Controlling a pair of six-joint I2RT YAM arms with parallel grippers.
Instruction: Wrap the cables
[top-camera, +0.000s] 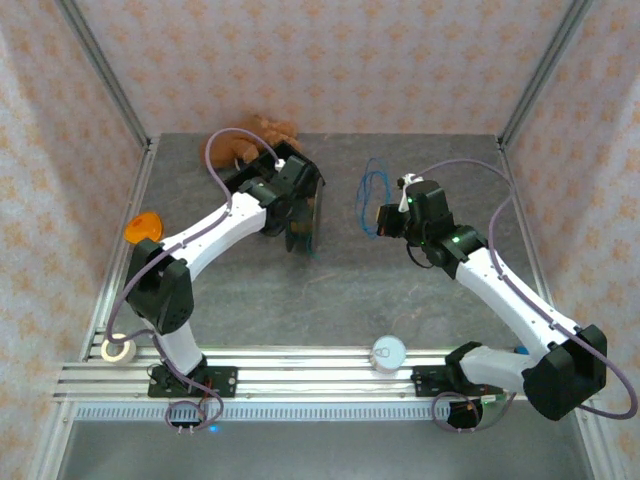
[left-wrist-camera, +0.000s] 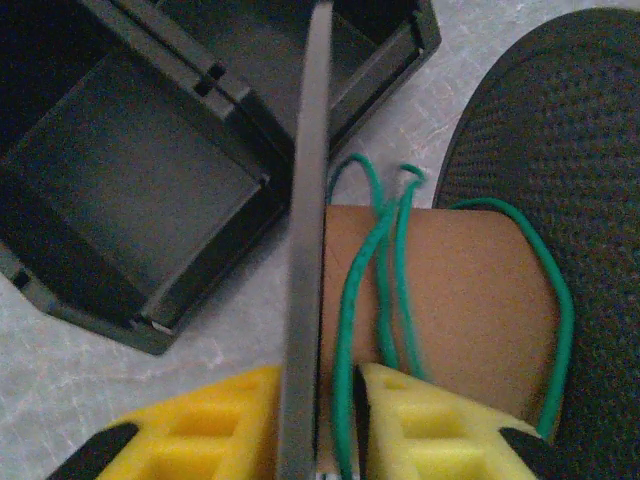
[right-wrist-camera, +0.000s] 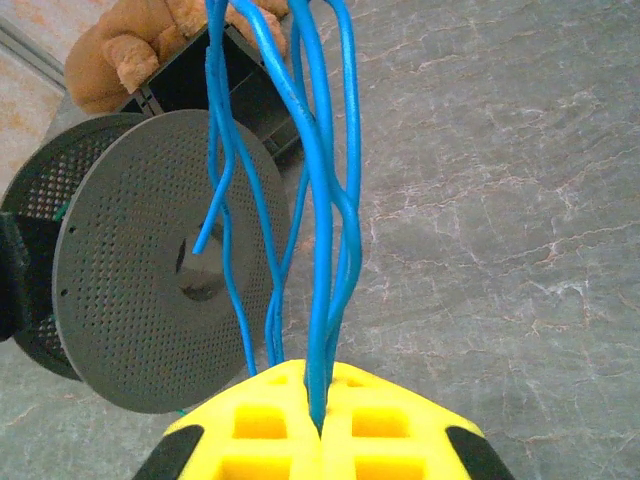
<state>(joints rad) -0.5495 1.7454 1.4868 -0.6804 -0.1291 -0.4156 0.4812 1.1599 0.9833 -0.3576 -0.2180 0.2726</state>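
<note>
**A:** Where is the blue cable?

**B:** The right gripper (right-wrist-camera: 320, 418) is pinched shut on it. The blue cable (right-wrist-camera: 322, 200) runs as a bundle of strands from the fingers toward 12 o'clock, and one loose end curls off at 11.

**A:** And the spool?

**B:** The spool (right-wrist-camera: 140, 270) is at 10 o'clock from that gripper in the wrist view, with its perforated face and hub hole turned toward it. From above it lies at 9 o'clock, near but apart.

**A:** Is anything holding it?

**B:** The left gripper (left-wrist-camera: 320, 415) is open around one flange (left-wrist-camera: 308, 200), which stands edge-on between the yellow fingers. The green cable (left-wrist-camera: 385, 260) has a few turns round the brown core (left-wrist-camera: 470, 300). One green strand drops into the gap beside the flange.

**A:** What does the next move turn on?

**B:** I'd say on getting the blue cable sideways toward 9 o'clock and onto the core, between the flanges. The right arm already has it, so it's the nearer one. The bundle's long axis faces the flange, not the core, so I'd expect it needs swinging round first.
</note>
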